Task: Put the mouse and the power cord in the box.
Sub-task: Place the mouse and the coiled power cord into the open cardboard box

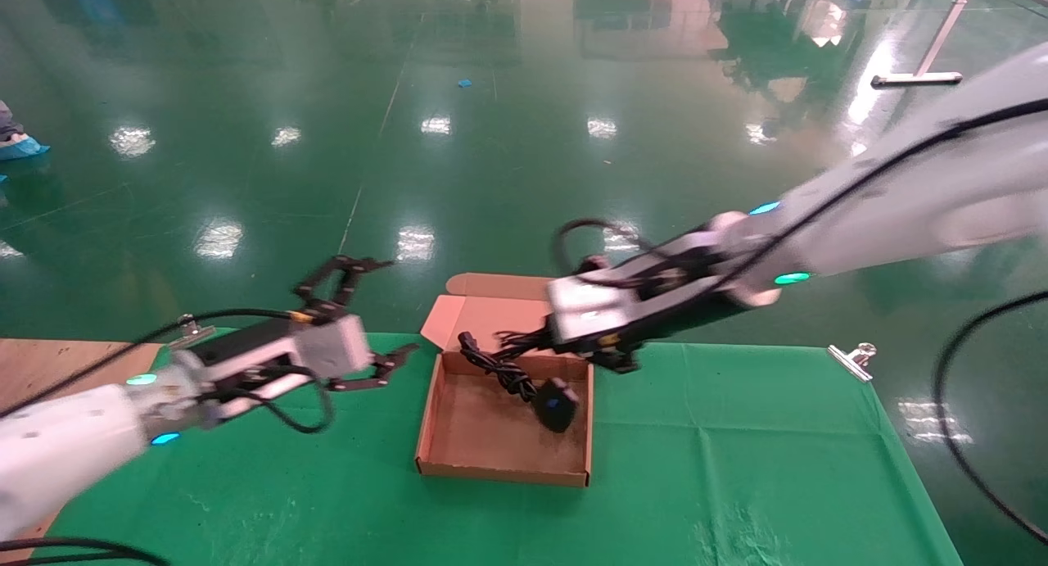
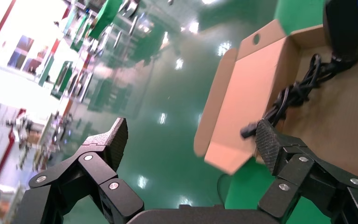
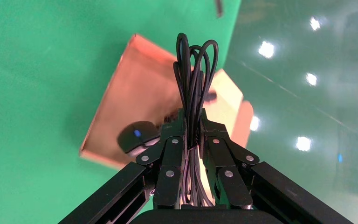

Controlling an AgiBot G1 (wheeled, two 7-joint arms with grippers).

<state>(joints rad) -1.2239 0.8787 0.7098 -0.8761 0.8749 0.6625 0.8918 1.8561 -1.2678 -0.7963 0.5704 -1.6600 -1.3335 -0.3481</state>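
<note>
The brown box (image 1: pixel 499 470) lies open on the green cloth, its lid (image 1: pixel 491 300) tipped back off the table's far edge. The black mouse (image 1: pixel 556 405), with a blue mark, hangs over the box by its cable. My right gripper (image 1: pixel 539 337) hovers over the box's far right corner, shut on the mouse's bundled cable, while the twisted power cord lies in the box. In the right wrist view the cable's loops (image 3: pixel 195 70) stick out past the gripper (image 3: pixel 192 116), above the mouse (image 3: pixel 137 135). My left gripper (image 1: pixel 381 308) is open and holds nothing, left of the box.
Green cloth (image 1: pixel 737 468) covers the table, held by a metal clip (image 1: pixel 851 359) at the far right edge. Bare wood (image 1: pixel 49 369) shows at the left. Shiny green floor lies beyond the far edge. In the left wrist view, the box lid (image 2: pixel 261 79) sits just past the open gripper (image 2: pixel 191 126).
</note>
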